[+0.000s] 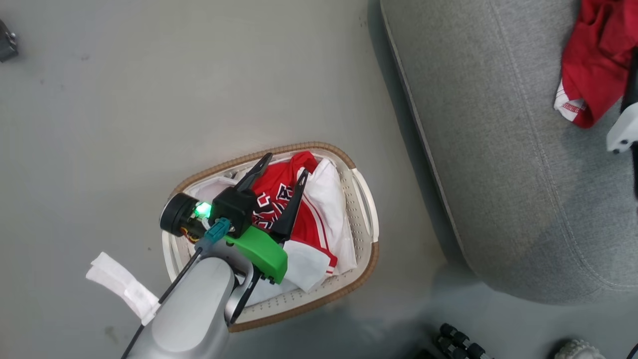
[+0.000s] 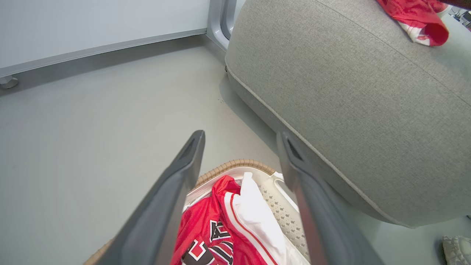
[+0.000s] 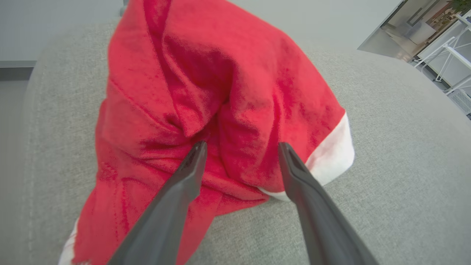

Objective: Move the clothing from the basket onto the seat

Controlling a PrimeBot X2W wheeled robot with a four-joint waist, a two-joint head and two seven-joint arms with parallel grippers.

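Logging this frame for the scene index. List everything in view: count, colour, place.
floor: 1, grey, under everything
sofa: 1, grey fabric, right side of the head view
basket: 1, white with a brown woven rim, on the floor beside the sofa
jersey: 1, red and white with dark lettering, inside the basket
red garment: 1, red with white trim, lying on the sofa
white strip: 1, white, on the left arm's cable by the basket's left end
black objects: a few, floor at the bottom edge, too cropped to identify
left gripper: 1, dark fingers, open, above the jersey
right gripper: 1, dark fingers, open, at the red garment
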